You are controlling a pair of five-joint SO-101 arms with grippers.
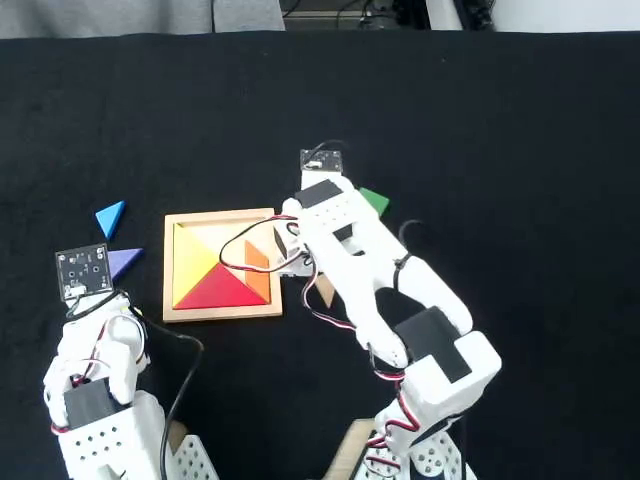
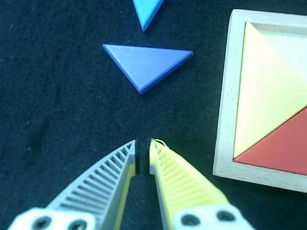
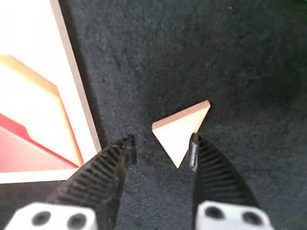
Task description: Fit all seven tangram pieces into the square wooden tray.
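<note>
Up close, R end effector open astride tan triangle, L end effector closed

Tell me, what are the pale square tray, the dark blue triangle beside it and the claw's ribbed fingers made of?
The pale square tray looks like unpainted light wood: its rim is pale and bare. The dark blue triangle is probably painted wood with a matte coat, though the paint hides any grain. The ribbed fingers look like printed or moulded plastic, one grey, one yellow.
</note>
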